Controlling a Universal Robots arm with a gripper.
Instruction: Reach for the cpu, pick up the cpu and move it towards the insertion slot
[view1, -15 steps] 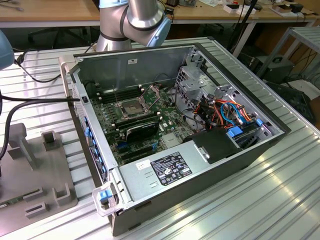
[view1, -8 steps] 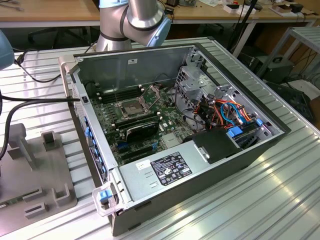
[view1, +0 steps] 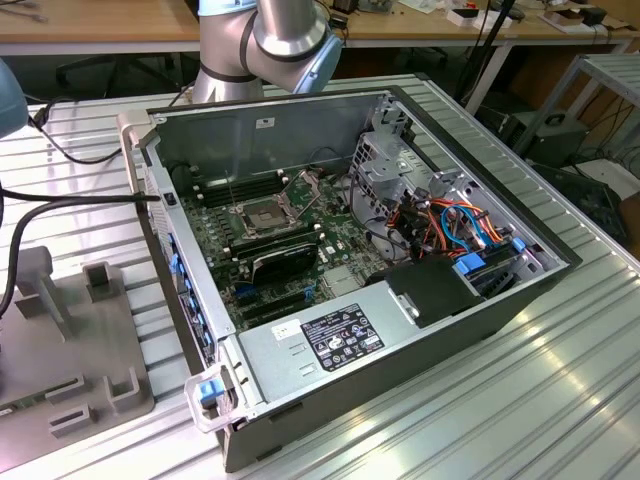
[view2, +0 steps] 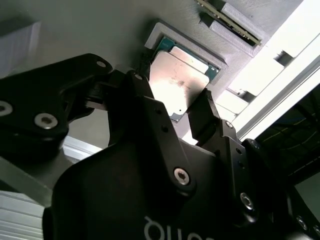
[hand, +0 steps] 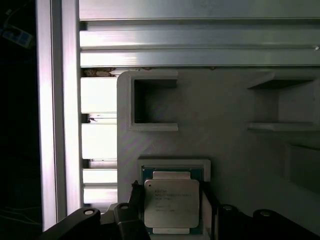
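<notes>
Here the fingers (hand: 135, 196) stand closed on the cpu (hand: 171, 202) in its grey holder (hand: 225, 100).

The cpu (hand: 171, 202) lies in the holder (hand: 225, 110) — gripper (view2: 174, 92) astride it.

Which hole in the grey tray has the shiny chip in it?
The framed pocket right at the gripper holds the cpu; another grey pocket holds a memory stick.

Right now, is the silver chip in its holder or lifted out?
In: the cpu lies flat, framed by the grey holder.
</notes>
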